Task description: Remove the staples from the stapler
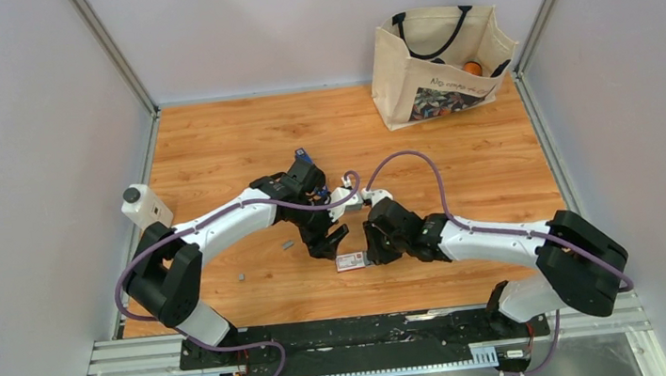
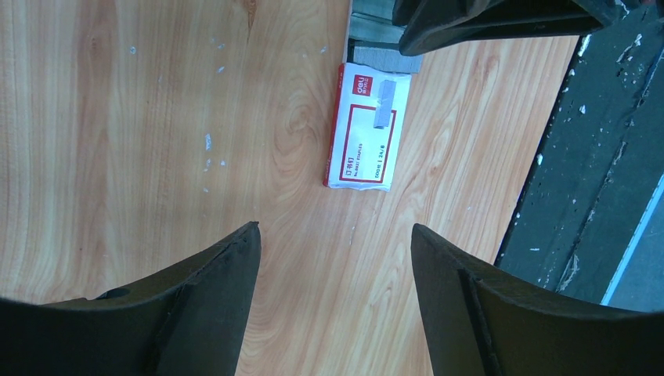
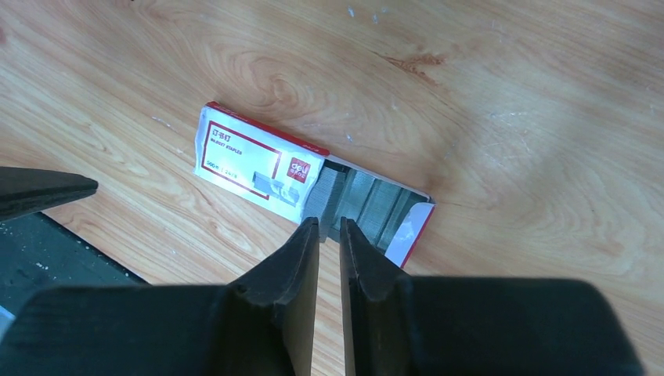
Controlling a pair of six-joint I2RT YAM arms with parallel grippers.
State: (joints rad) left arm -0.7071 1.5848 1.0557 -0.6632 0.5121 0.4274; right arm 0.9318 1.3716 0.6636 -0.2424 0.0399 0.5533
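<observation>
Right claw [image 3: 329, 225] nearly closed, grip unclear, tips at grey metal staple strips [image 3: 364, 204] in red-and-white carton [image 3: 243, 157], axis 10-to-4 o'clock. Left claw [image 2: 335, 229] wide, empty.

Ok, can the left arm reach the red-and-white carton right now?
Probably yes: the left gripper stands open with bare table between it and the carton, though the right gripper sits at its opened end.

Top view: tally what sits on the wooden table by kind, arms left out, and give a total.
Bag: 1
Stapler: 1
Staple carton: 1
Loose staple strips: 2
White bottle with a black cap, at the left edge: 1
Total: 6
</observation>
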